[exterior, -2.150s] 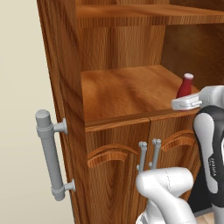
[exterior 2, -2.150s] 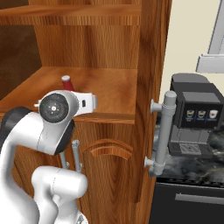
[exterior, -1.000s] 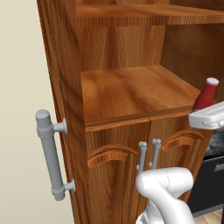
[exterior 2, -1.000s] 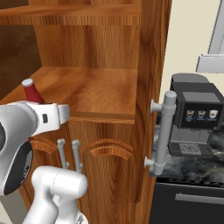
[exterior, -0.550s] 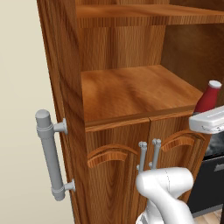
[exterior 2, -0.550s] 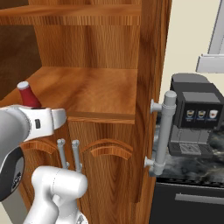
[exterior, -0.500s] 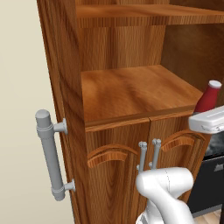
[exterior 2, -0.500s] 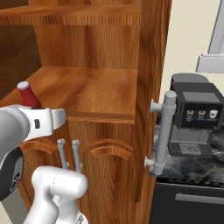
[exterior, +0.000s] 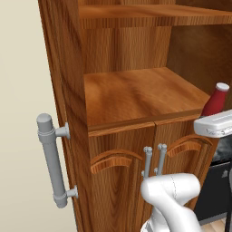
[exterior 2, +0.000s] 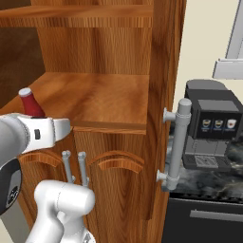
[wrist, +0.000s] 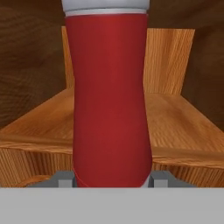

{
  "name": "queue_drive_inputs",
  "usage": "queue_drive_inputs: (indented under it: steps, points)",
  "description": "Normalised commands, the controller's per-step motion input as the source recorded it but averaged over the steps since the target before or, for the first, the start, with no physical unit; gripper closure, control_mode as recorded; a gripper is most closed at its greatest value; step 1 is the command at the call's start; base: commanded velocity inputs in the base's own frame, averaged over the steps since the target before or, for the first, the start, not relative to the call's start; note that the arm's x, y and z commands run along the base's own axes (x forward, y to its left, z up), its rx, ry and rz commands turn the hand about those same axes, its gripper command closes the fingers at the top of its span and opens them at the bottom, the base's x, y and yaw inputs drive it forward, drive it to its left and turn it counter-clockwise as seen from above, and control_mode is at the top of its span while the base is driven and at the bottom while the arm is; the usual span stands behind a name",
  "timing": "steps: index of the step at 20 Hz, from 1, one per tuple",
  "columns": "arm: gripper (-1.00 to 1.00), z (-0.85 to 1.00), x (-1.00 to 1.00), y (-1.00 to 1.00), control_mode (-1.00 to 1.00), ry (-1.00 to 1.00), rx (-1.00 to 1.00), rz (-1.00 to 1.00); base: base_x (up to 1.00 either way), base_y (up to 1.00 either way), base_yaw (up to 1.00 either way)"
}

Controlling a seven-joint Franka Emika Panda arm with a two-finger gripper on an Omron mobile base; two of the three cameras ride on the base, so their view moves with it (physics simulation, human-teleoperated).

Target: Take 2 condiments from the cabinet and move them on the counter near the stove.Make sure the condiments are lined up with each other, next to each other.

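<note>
I'm holding the red bottle upright in the hand, fingers clamped low on its sides so it isn't tipping, out past the cabinet shelf edge.

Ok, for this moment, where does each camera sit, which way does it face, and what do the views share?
Left base view: behind the arm on its left, facing the cabinet; white arm at lower right, red bottle at right edge.
Right base view: behind on its right, same cabinet, coffee machine alongside; arm at lower left.
Hand view: on the hand, looking along the fingers closed on the bottle into the shelf.
All three share bottle and shelf.
</note>
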Motion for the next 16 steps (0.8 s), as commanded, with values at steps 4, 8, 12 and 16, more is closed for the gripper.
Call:
queue_drive_inputs:
  steps: [4,8,12,16]
  points:
    - [1.0,0.0,0.0,0.0,-1.0,0.0,0.0,0.0,0.0,0.0,0.0]
    - [1.0,0.0,0.0,0.0,1.0,0.0,0.0,0.0,-0.3,0.0,-0.04]
    - [1.0,0.0,0.0,0.0,1.0,0.0,0.0,0.0,-0.94,-0.07,-0.19]
    - [1.0,0.0,0.0,0.0,1.0,0.0,0.0,0.0,-1.0,-0.13,-0.27]
